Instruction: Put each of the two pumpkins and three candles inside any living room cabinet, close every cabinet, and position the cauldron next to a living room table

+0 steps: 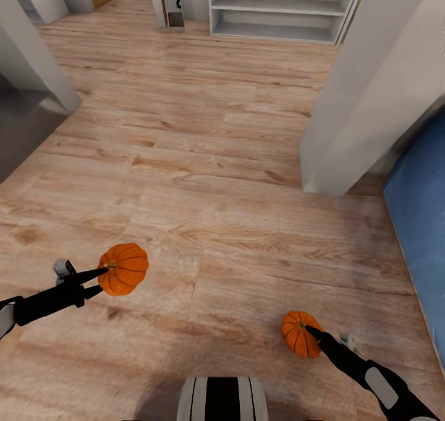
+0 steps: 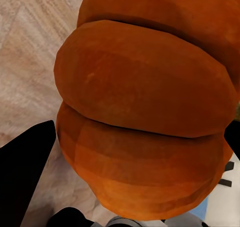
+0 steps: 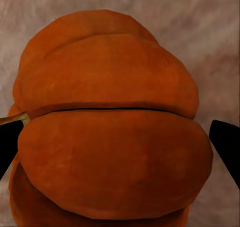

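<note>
Each of my arms carries one orange ribbed pumpkin above the wooden floor. My left gripper point(image 1: 104, 280) is shut on the bigger-looking pumpkin point(image 1: 124, 268), at the lower left of the head view. Up close, that pumpkin point(image 2: 145, 112) sits between two black fingers point(image 2: 25, 172). My right gripper point(image 1: 312, 336) is shut on the other pumpkin point(image 1: 298, 333) at the lower right. In the right wrist view that pumpkin point(image 3: 110, 132) lies between dark fingertips point(image 3: 227, 147) at both edges. The candles, cabinet, cauldron and table are out of view.
A white wall corner point(image 1: 364, 99) juts in at the right, with a blue surface point(image 1: 423, 223) beyond it. Open white shelving point(image 1: 281, 7) stands at the far end. A grey wall and dark floor patch point(image 1: 25, 106) lie at the left. Wide floor stretches ahead.
</note>
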Available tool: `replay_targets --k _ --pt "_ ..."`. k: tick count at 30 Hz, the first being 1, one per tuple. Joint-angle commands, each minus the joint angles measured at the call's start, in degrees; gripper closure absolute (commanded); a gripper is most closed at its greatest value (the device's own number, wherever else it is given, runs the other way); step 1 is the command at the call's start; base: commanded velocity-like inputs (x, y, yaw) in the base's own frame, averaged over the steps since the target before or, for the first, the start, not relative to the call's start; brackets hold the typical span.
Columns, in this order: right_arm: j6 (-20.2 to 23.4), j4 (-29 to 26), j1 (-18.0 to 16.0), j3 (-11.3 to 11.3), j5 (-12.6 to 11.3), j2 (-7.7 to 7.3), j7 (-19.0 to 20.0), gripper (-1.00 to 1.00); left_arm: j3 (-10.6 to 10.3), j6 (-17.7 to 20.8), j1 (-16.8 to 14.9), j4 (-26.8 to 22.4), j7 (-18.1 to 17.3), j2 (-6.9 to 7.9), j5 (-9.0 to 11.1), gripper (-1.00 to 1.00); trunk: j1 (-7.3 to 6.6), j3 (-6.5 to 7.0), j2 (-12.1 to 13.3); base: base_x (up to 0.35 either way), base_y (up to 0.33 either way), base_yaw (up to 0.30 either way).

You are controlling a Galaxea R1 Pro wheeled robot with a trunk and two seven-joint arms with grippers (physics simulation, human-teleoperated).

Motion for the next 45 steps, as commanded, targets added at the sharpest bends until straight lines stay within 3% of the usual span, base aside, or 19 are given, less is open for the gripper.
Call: replay_targets --k 1,33,36,41,45 --pt "0.5 0.0 0.0 -0.2 -0.3 0.00 0.1 1.00 -0.2 0.3 0.0 0.0 -0.1 0.07 0.3 1.00 -0.03 0.19 0.0 0.000 0.000 0.000" --pt "2.1 -1.1 0.0 0.0 -0.2 0.20 1.1 1.00 -0.2 0.3 -0.1 0.0 0.0 0.07 0.1 1.00 -0.86 7.28 0.4 0.000 0.000 0.000" --pt "4.8 -2.2 0.0 0.1 -0.2 0.16 3.7 1.00 -0.2 0.3 0.0 0.1 0.2 0.07 0.1 1.00 -0.93 7.95 0.5 0.000 0.000 0.000" --pt "8.5 -10.4 0.1 0.1 -0.2 0.34 8.9 1.00 -0.3 0.3 -0.1 0.0 0.5 -0.08 0.1 1.00 -1.06 9.06 0.5 0.000 0.000 0.000" --pt "9.5 -12.7 0.1 0.2 -0.2 0.37 13.2 1.00 -0.6 0.3 -0.1 0.0 0.7 -0.09 0.0 1.00 -1.17 9.94 0.6 0.000 0.000 0.000"
